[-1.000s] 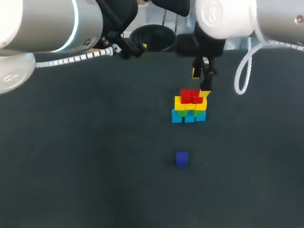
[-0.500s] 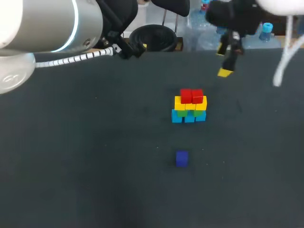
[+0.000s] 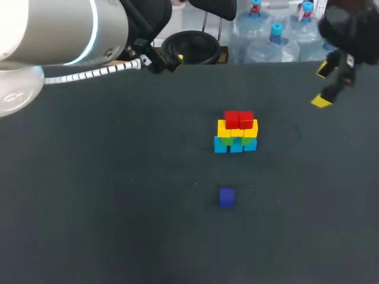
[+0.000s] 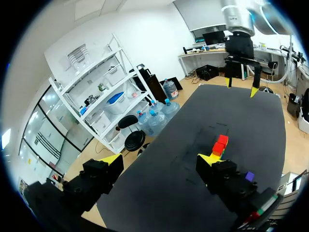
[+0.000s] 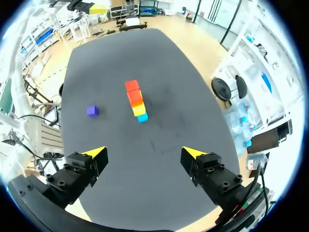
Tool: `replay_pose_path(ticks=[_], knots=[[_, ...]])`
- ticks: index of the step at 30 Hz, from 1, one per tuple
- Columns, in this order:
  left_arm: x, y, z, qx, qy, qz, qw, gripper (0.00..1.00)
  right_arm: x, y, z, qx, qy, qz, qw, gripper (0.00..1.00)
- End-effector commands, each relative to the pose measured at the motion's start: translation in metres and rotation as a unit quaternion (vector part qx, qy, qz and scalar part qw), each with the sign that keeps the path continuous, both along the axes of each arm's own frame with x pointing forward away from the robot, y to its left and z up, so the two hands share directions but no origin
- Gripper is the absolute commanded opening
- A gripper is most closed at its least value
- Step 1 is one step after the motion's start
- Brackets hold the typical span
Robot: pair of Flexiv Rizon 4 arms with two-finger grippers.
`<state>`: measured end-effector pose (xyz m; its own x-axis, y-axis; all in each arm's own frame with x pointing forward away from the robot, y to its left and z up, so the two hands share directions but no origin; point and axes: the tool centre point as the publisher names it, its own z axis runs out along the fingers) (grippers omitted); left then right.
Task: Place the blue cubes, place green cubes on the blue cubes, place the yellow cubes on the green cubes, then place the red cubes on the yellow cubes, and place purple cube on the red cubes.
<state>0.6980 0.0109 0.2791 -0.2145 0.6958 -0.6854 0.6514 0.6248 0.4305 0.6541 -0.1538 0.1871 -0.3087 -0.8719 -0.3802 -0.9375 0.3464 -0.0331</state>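
Note:
The cube stack [image 3: 235,133] stands mid-table: a blue row at the bottom, green above it, then yellow, and two red cubes [image 3: 238,119] on top. A lone purple cube [image 3: 227,197] lies nearer the front, apart from the stack. My right gripper [image 3: 323,86] hangs open and empty at the far right, well off the stack; in its own view it [image 5: 144,153] looks down on the stack [image 5: 135,100] and purple cube [image 5: 92,110]. My left gripper [image 4: 160,159] is open and empty at the back left, with the stack [image 4: 219,145] and purple cube [image 4: 249,176] ahead of it.
The dark table [image 3: 118,195] is bare around the stack and the purple cube. My left arm [image 3: 59,35] hangs over the back left corner.
My right gripper has drawn away from the back of the stack, up and to the right, with nothing in it. The stack, the purple cube and the left arm have not moved.

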Motion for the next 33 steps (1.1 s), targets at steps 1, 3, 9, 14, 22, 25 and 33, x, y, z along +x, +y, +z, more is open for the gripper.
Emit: replay_pose_path(ticks=[1, 3, 9, 14, 22, 25, 33], knots=[[0.0, 0.0, 0.0, 0.0, -0.001, 0.001, 1.0, 1.0, -0.017, -0.016, 0.0, 0.004, -0.156, -0.06, 0.986, 1.0], [0.0, 0.0, 0.0, 0.0, -0.001, 0.001, 1.0, 1.0, -0.019, -0.02, -0.001, 0.007, -0.16, -0.068, 0.985, 1.0], [0.0, 0.0, 0.0, 0.0, -0.001, 0.001, 1.0, 1.0, -0.028, -0.037, -0.003, 0.025, -0.18, -0.096, 0.979, 1.0], [0.0, 0.0, 0.0, 0.0, -0.001, 0.001, 1.0, 1.0, -0.033, -0.049, -0.005, 0.039, -0.185, -0.113, 0.975, 1.0], [0.0, 0.0, 0.0, 0.0, -0.001, 0.001, 1.0, 1.0, -0.032, -0.043, -0.011, 0.033, -0.167, -0.093, 0.981, 1.0], [0.0, 0.0, 0.0, 0.0, -0.001, 0.001, 1.0, 1.0, -0.032, -0.043, -0.011, 0.033, -0.167, -0.093, 0.981, 1.0], [-0.014, -0.001, -0.006, 0.06, -0.022, -0.029, 0.998, 1.0, -0.032, -0.043, -0.011, 0.033, -0.167, -0.093, 0.981, 1.0]])
